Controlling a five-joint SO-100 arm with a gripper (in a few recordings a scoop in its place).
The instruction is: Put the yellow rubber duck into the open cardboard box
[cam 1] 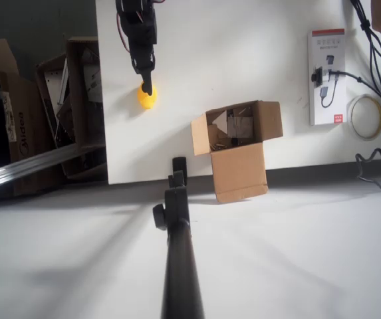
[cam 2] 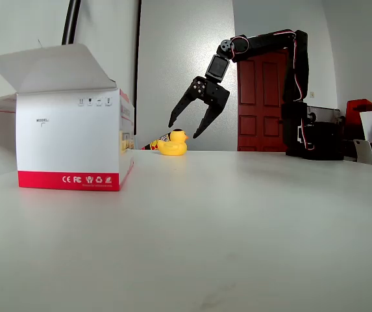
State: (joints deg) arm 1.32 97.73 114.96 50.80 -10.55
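The white bench carries everything of the task, its near edge running across the overhead view above a pale floor. Off its left side in that view stand larger brown cartons with clutter inside. The black arm rises at the right of the fixed view, bends over at the top and reaches down and leftward; from overhead it enters at the top edge and points down the picture. The open cardboard box sits at the bench's near edge in the overhead view, flaps spread, one long flap hanging out over the edge, some small dark bits lying inside. A flat white retail package with a red stripe stands in the left foreground of the fixed view, its top flap lifted; overhead it lies toward the bench's right, with a roll of tape and black cables just beside it. The jaws are partly open — released, grasping nothing — and hang just above the yellow rubber duck. The duck rests on the bench, up and to the left of the box in the overhead view and apart from it — its orange beak pointing right in the fixed view.
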